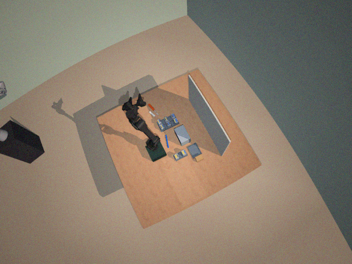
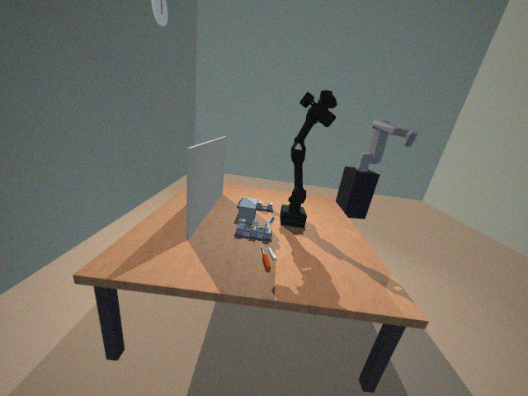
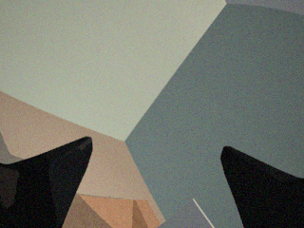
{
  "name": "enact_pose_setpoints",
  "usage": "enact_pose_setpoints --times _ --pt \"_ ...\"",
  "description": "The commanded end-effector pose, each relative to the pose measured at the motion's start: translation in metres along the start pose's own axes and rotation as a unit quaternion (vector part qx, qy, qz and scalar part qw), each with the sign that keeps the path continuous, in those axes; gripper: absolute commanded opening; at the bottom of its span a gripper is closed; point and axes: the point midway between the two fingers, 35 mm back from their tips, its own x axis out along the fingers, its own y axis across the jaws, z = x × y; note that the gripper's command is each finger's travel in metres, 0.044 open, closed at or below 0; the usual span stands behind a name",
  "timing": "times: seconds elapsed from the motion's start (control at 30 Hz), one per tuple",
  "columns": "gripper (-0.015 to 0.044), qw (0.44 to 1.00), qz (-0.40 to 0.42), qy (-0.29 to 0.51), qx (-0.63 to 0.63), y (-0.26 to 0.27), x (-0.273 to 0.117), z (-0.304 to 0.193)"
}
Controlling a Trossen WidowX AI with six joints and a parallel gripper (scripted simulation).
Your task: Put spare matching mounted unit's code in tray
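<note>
My gripper (image 1: 135, 99) (image 2: 318, 109) (image 3: 159, 150) is open and empty, raised high above the table's far left part in the top view. A dark rack (image 1: 165, 128) (image 2: 253, 237) holds several small grey units with blue and yellow labels. A smaller base (image 1: 180, 155) holds two units with yellow labels. Beside it lies a shallow grey tray (image 1: 194, 150), with a tan block at one end. A grey box with a sloped top (image 1: 182, 135) (image 2: 247, 209) stands between rack and tray. I cannot tell which unit is the mounted one. No code is readable. The wrist view shows no units.
A tall grey panel (image 1: 208, 113) (image 2: 205, 183) stands along one side of the table. A red screwdriver (image 1: 151, 106) (image 2: 266, 261) and a white marker (image 1: 152, 113) (image 2: 271, 253) lie beside the rack. A blue pen (image 1: 166, 141) lies near my arm's base.
</note>
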Motion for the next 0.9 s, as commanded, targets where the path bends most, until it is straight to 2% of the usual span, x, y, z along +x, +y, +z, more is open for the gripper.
enact_pose_setpoints --times 0.0,0.27,0.53,0.7,0.87 --pt "0.044 0.999 -0.018 0.049 -0.017 0.009 0.027 -0.02" --pt "0.044 0.986 -0.047 0.159 -0.022 0.013 0.081 -0.076" --pt "0.044 0.943 -0.076 0.325 0.011 -0.008 0.136 -0.183" --pt "0.044 0.9 -0.095 0.422 0.055 -0.032 0.149 -0.257" --pt "0.044 0.845 -0.114 0.51 0.116 -0.058 0.142 -0.332"
